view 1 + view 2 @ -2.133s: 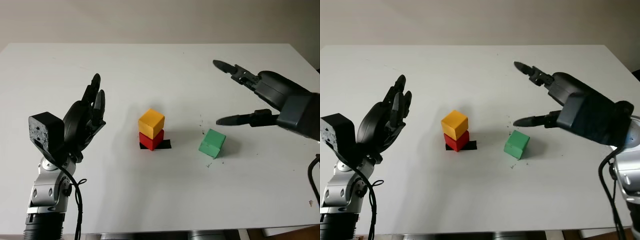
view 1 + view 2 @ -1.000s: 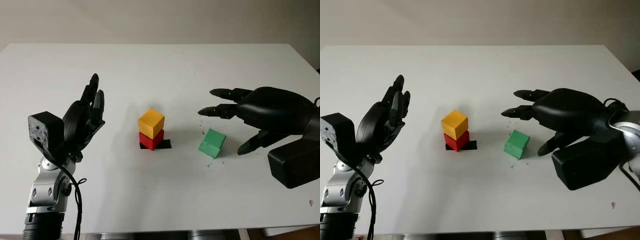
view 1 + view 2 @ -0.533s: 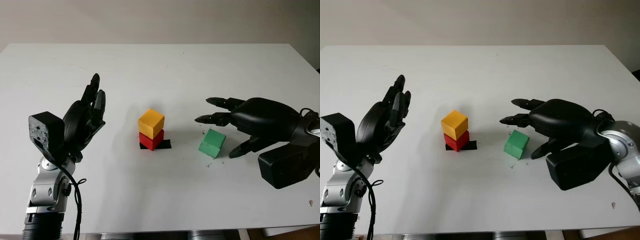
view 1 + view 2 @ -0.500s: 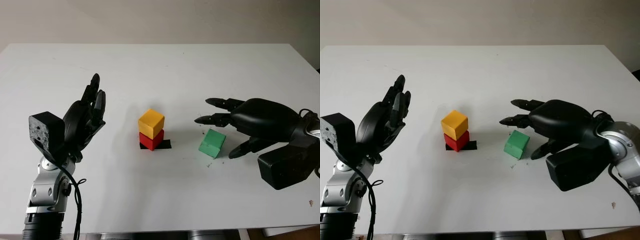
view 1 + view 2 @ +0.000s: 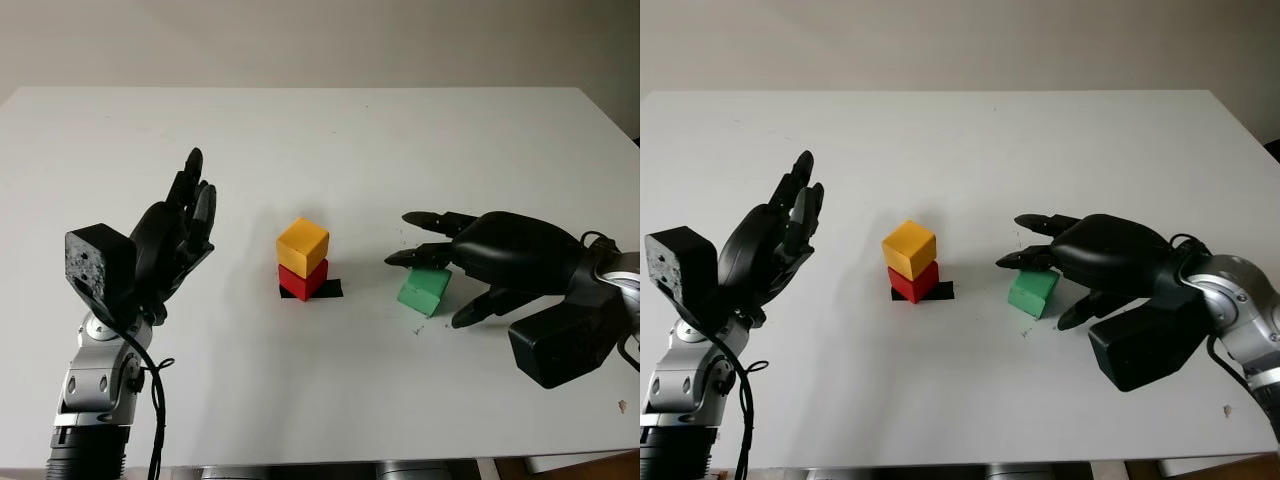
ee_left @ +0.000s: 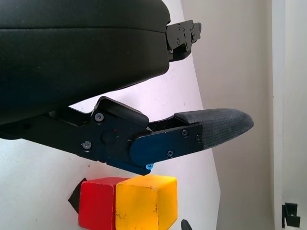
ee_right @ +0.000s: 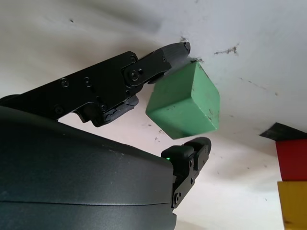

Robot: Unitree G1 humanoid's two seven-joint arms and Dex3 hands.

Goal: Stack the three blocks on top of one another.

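In the left eye view the right hand (image 5: 470, 262) reaches in low from the right, palm down over the green block (image 5: 424, 290). Two fingers arch over the block's far side and the thumb (image 5: 478, 311) sits at its near right. The yellow block (image 5: 302, 242) sits on the red block (image 5: 301, 279) at mid-table, on a black mark (image 5: 328, 289), a little left of the green one. The left hand (image 5: 178, 235) is raised off the table (image 5: 320, 140) at the left, open, fingers pointing up and away.

In the right eye view the layout is the same, with the green block (image 5: 1033, 292) tucked under the right hand's fingers.

In the left wrist view one finger (image 6: 192, 134) stretches out above the red and yellow pair, holding nothing.

In the right wrist view a fingertip (image 7: 171, 53) meets the green block's top corner and another (image 7: 192, 148) lies just beside its opposite face. The hand brackets the block, though a firm grip cannot be confirmed.
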